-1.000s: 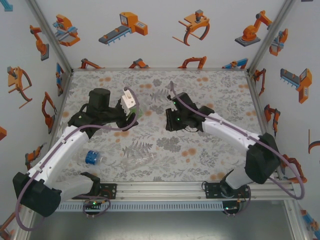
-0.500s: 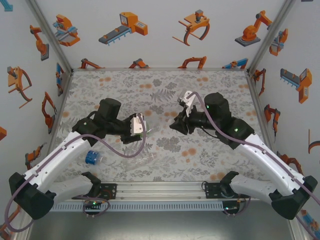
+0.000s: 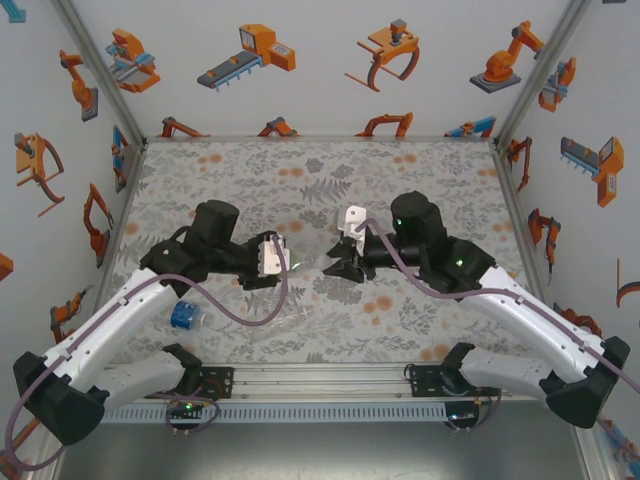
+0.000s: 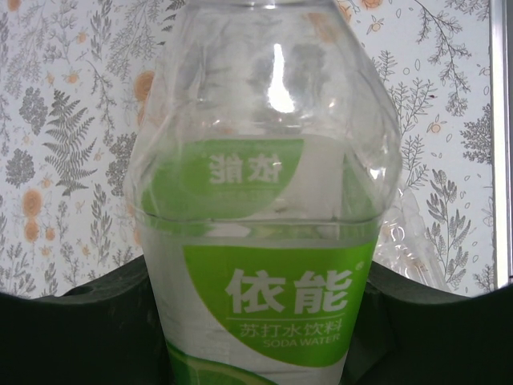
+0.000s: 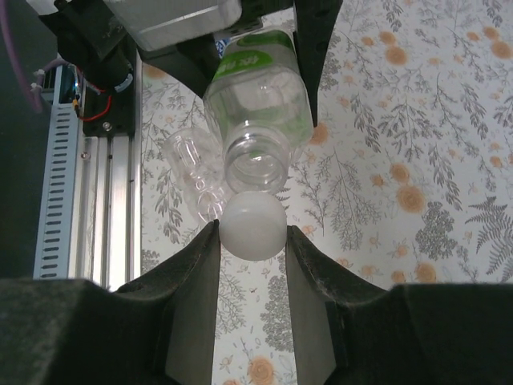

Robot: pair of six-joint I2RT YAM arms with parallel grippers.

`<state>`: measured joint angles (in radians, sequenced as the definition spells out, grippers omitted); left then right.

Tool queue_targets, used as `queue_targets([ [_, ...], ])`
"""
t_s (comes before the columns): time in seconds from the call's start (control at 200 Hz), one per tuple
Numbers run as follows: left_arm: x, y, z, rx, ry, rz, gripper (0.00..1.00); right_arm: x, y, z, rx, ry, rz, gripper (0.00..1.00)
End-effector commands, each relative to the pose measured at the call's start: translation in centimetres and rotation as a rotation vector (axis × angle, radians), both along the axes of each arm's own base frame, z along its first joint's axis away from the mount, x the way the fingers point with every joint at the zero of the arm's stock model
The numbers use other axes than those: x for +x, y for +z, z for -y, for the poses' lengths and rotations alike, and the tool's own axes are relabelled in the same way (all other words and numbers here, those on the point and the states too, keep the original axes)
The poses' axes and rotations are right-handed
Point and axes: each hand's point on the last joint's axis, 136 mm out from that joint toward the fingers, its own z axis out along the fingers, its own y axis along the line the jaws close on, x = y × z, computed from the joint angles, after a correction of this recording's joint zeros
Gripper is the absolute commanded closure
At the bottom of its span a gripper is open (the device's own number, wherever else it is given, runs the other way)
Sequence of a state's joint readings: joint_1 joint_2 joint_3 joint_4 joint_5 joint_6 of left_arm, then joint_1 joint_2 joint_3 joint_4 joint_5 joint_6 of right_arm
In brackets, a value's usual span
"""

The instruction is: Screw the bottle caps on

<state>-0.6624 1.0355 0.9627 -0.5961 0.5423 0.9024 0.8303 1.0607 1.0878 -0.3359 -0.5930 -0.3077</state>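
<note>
So – L-grip (image 4: 256, 301) holds bottle (image 4: 264, 176), R-grip (image 5: 252, 241) cap (image 5: 252, 224).

Green-labelled clear bottle (image 4: 264, 241), white cap (image 5: 252, 226), blue-labelled bottle (image 3: 185, 316), grey floral tabletop (image 3: 300, 170)

Top view: left arm (image 3: 120, 320) rises from the lower-left corner, its white link slanting up-right to a dark wrist left of centre. Left gripper (image 3: 287, 262) points right. Right arm (image 3: 525, 312) mirrors it from the lower right; right gripper (image 3: 335, 268) points left. The tips face each other near frame centre, close but apart.

Left wrist view: left gripper (image 4: 256, 337) clamped on the green-labelled bottle (image 4: 256, 200).

Right wrist view: right gripper (image 5: 252, 233) pinching a white cap (image 5: 252, 223).
</note>
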Motion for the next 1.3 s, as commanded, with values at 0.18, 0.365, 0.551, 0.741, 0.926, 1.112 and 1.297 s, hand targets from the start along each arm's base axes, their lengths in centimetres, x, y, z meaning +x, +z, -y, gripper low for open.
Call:
queue_targets([
  [0.18, -0.7, 0.6, 0.4, -0.038, -0.035, 0.012, 1.00, -0.8, 2.3, -1.1, 0.059, 0.061, 0.067, 1.00],
  [0.365, -0.8, 0.9, 0.4, -0.048, -0.038, 0.013, 1.00, -1.0, 1.6, -1.7, 0.027, 0.070, 0.066, 1.00],
  [0.551, -1.2, 0.9, 0.4, -0.059, -0.056, 0.010, 1.00, -0.1, 2.1, -1.7, 0.040, 0.010, 0.103, 1.00],
  [0.741, -1.5, 1.1, 0.5, -0.069, -0.068, 0.007, 1.00, 0.1, 2.3, -1.9, 0.048, 0.001, 0.113, 1.00],
  [0.926, -1.7, 1.2, 0.5, -0.074, -0.079, 0.008, 1.00, -0.8, 2.1, -2.4, 0.051, 0.068, 0.106, 1.00],
  [1.112, -2.1, 1.2, 0.5, -0.078, -0.101, 0.001, 1.00, -0.5, 2.1, -2.4, 0.033, 0.071, 0.138, 1.00],
  [1.297, -2.6, 1.3, 0.7, -0.088, -0.126, -0.015, 1.00, -1.7, 2.0, -2.4, 0.011, 0.168, 0.195, 1.00],
])
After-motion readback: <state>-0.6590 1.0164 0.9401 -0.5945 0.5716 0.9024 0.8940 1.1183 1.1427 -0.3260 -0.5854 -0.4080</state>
